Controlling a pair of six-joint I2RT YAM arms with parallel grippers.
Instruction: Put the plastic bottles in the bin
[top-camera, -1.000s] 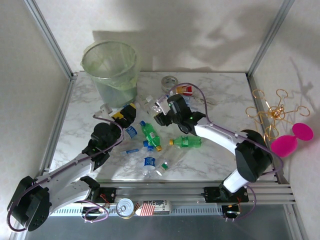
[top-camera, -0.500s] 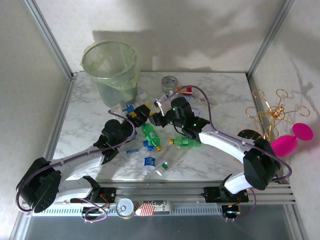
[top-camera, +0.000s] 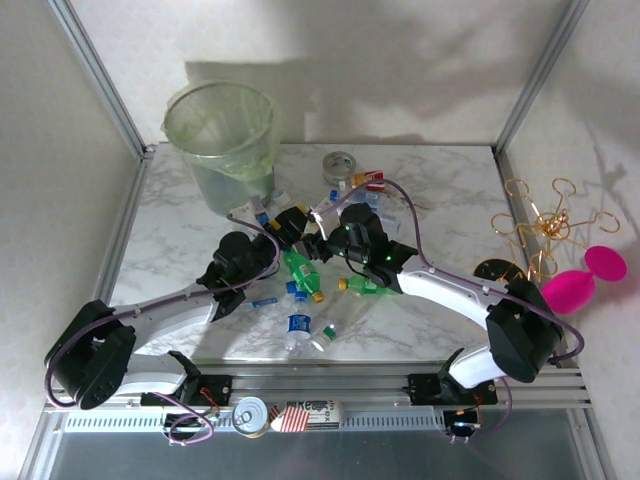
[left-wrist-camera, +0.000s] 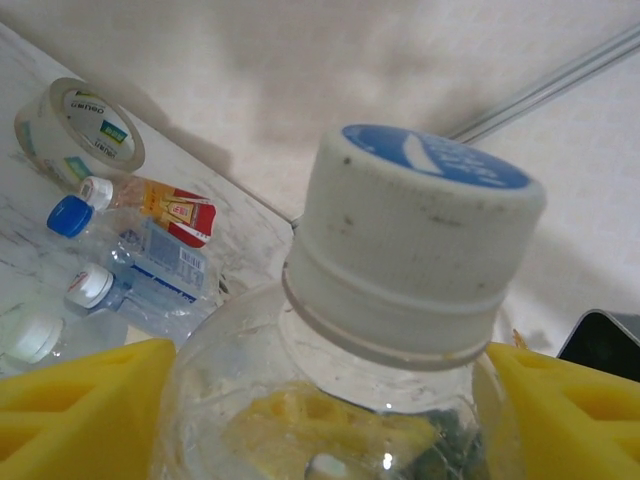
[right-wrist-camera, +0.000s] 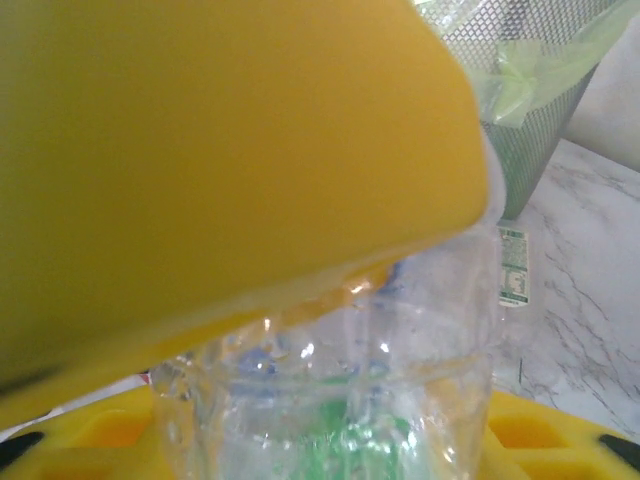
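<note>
White marbled tabletop (top-camera: 450, 190) inside pale walls (top-camera: 400, 60), with grey metal posts (top-camera: 100, 80) at the corners. At the far left corner, a round see-through green bin (top-camera: 220, 130) with a thin bag inside. Near the middle, a heap of small bottles (top-camera: 300, 268), clear or green, with blue, yellow and white caps. Pinched on both sides by the left tool (top-camera: 288, 222): a clear bottle with a white cap (left-wrist-camera: 415, 240). Also pinched by the right tool (top-camera: 322, 238): the same clear bottle (right-wrist-camera: 340, 370).

No legible text, print on tape roll (left-wrist-camera: 78, 128) and bottle labels (left-wrist-camera: 168, 264) too blurred
</note>
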